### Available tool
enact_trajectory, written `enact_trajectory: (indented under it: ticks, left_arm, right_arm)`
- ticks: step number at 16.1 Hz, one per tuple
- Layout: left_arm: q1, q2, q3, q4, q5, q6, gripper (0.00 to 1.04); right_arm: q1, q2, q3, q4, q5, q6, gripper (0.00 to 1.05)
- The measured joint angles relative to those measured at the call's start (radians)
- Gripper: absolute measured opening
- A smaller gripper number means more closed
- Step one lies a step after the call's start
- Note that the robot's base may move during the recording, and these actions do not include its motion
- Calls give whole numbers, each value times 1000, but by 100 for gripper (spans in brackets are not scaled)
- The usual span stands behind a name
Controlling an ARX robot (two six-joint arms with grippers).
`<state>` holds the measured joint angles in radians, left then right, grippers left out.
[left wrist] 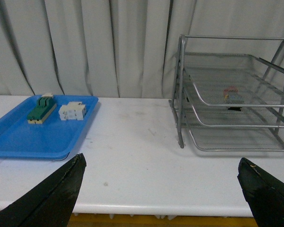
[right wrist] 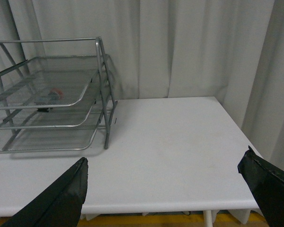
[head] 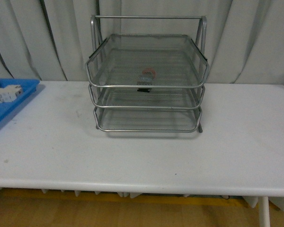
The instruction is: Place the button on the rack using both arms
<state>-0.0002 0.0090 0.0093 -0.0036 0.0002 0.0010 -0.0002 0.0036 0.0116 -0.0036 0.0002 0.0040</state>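
Button on rack, middle tier.

Rack: silver three-tier wire-mesh letter tray, tubular frame, upright toward the back of the white table, open fronts facing the front camera. Button: small, red round cap over a dark body, resting on the mesh floor of the middle tier, near the middle toward the front rim. Seen through mesh, so its exact tilt can't be made out. Also visible in both wrist views.

button blurred behind rack mesh, blue tray cut off
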Motion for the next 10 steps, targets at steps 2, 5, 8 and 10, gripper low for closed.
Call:
enact_trajectory:
  ticks: [2,5,8,10]
  left_arm:
    - [0,0,0,0,0,0,98]
    - [0,0,0,0,0,0,98]
    - [0,0,0,0,0,0,98]
    - [0,0,0,0,0,0,98]
  right_arm:
    - [0,0,0,0,0,0,98]
    - [0,0,0,0,0,0,98]
    - [0,0,0,0,0,0,98]
    - [0,0,0,0,0,0,98]
